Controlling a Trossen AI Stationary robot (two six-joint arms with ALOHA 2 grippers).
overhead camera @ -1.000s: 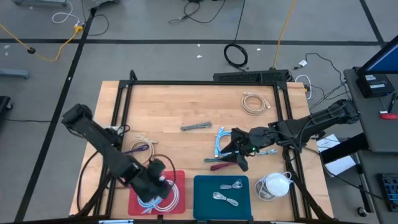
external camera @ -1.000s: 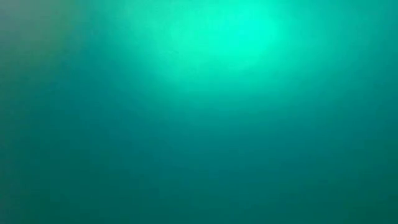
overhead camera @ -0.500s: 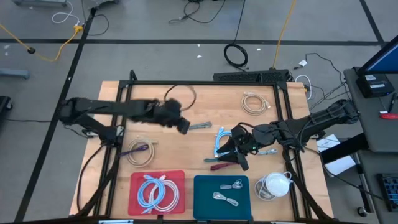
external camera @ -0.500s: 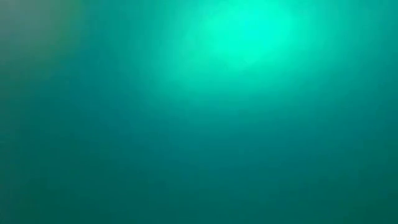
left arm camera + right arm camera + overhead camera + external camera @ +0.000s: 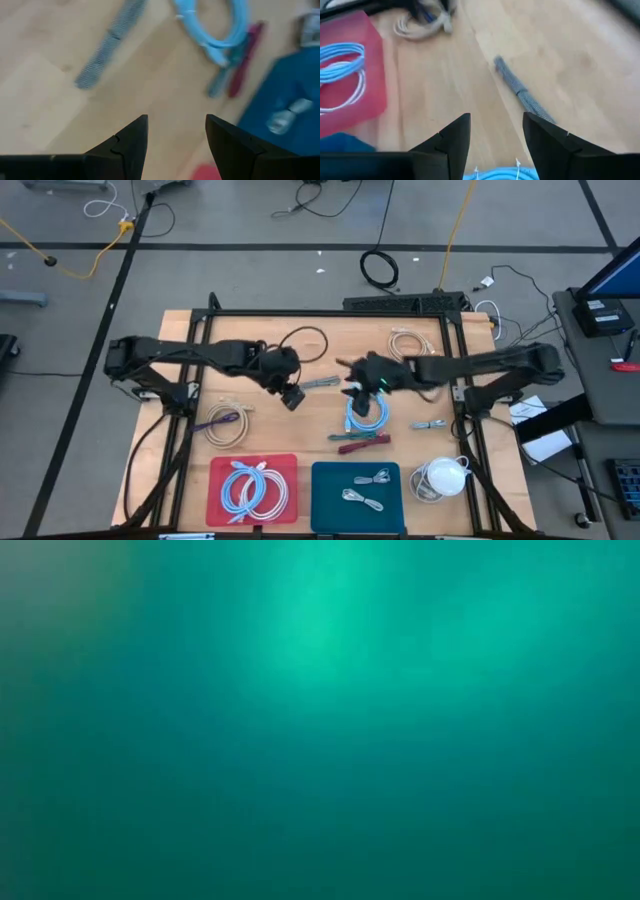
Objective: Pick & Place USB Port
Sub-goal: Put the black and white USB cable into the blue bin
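On the wooden table (image 5: 270, 355) lie a grey braided piece (image 5: 315, 383), a light blue cable coil (image 5: 365, 410), a maroon and a teal stick (image 5: 360, 442) and a small silver connector (image 5: 430, 423). Which of them is the USB port I cannot tell. My left gripper (image 5: 292, 398) hovers open just left of the grey piece (image 5: 110, 42), fingers (image 5: 130, 145) empty. My right gripper (image 5: 350, 377) hovers open just right of that piece (image 5: 520, 90), above the blue coil (image 5: 505, 175), also empty.
A red tray (image 5: 215, 480) with blue cables and a teal tray (image 5: 325, 495) with silver-ended cables sit at the near edge. Also on the table are a beige-and-purple coil (image 5: 225, 423), a white coil (image 5: 408, 345) and a white bundle (image 5: 440, 477). The low view is a teal blur.
My left gripper has swung from over the red tray at the near edge up to the table's middle, beside the grey piece. My right gripper has gone from beside the maroon stick toward the far edge and the left, past the blue coil. Nothing on the table has moved.
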